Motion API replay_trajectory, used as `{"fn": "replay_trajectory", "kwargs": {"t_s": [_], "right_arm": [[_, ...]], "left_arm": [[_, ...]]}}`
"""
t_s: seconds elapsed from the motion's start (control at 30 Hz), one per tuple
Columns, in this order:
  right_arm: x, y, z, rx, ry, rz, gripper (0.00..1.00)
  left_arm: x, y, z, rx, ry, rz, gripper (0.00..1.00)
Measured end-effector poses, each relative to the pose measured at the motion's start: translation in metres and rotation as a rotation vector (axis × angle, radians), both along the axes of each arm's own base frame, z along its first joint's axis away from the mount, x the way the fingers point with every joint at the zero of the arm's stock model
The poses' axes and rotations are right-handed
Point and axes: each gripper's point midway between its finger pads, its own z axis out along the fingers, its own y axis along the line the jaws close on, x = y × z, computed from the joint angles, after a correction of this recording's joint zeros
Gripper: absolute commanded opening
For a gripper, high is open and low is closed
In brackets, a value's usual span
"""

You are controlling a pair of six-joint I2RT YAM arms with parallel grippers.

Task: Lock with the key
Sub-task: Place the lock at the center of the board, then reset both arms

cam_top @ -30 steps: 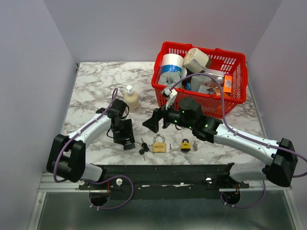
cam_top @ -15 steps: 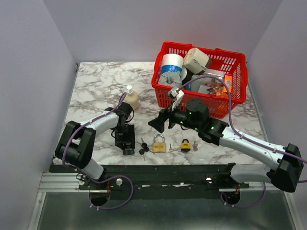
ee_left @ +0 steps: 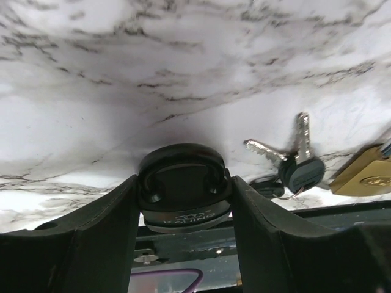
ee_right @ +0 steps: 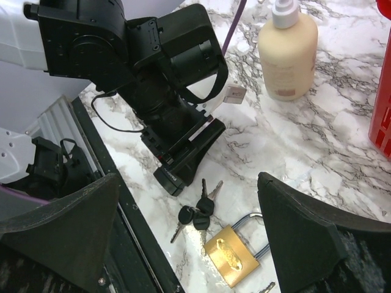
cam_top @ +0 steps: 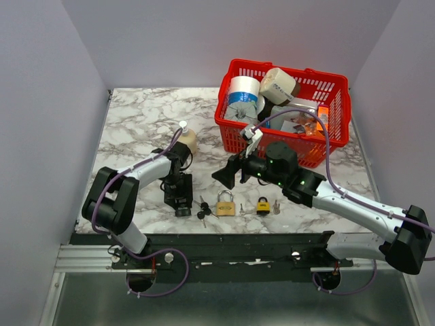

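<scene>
**Left fingers (ee_left: 91, 238) pinch the black padlock (ee_left: 183, 186); right fingers (ee_right: 305, 232) spread wide**

Top view: the left gripper (cam_top: 181, 202) is down on the desk (cam_top: 136, 122) near its front edge. The key bunch (cam_top: 202, 212) lies just beside its tip, and the brass padlock (cam_top: 226, 205) lies just past the keys. The right gripper (cam_top: 226, 175) hangs above them.

Left wrist: both fingers press the sides of the round black padlock, which rests on the marble. The keys lie to its right, clear of the fingers.

Right wrist: the fingers stand wide apart and hold nothing. The key bunch and brass padlock lie on the desk below, between them.
</scene>
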Motion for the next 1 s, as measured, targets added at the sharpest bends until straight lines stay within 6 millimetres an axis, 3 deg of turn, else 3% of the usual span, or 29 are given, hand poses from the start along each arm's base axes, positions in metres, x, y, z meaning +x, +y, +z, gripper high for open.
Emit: {"fn": "replay_trajectory", "kwargs": {"t_s": [0.1, 0.17, 0.33, 0.43, 0.57, 0.63, 0.77, 0.87, 0.93, 1.0], "right_arm": [[0.0, 0.0, 0.0, -0.004, -0.007, 0.002, 1.0], [0.0, 0.0, 0.0, -0.006, -0.01, 0.003, 1.0], [0.001, 0.0, 0.001, -0.01, -0.022, 0.006, 1.0], [0.004, 0.002, 0.014, -0.003, -0.053, 0.01, 1.0], [0.008, 0.003, 0.042, 0.008, -0.123, 0.017, 1.0], [0.012, 0.001, 0.059, 0.007, -0.17, 0.012, 1.0], [0.023, -0.02, 0.096, 0.0, -0.282, -0.042, 1.0], [0.028, -0.045, 0.124, -0.011, -0.36, -0.106, 1.0], [0.035, -0.071, 0.137, -0.022, -0.4, -0.174, 1.0], [0.039, -0.102, 0.148, -0.033, -0.425, -0.248, 1.0]], "left_arm": [[0.008, -0.002, 0.003, -0.006, -0.027, -0.009, 0.95], [0.012, -0.004, 0.006, -0.011, -0.042, -0.008, 0.99], [0.016, -0.006, 0.017, -0.031, -0.088, -0.019, 0.99], [0.018, -0.008, 0.031, -0.055, -0.136, -0.026, 0.99], [0.024, -0.015, 0.071, -0.142, -0.29, -0.03, 0.99], [0.03, -0.021, 0.101, -0.21, -0.406, -0.036, 0.99], [0.055, -0.033, 0.191, -0.346, -0.719, -0.078, 0.99], [0.074, -0.034, 0.256, -0.368, -0.911, -0.114, 0.99], [0.088, -0.029, 0.299, -0.349, -1.032, -0.141, 0.99], [0.097, -0.02, 0.329, -0.328, -1.115, -0.16, 0.99]]}}
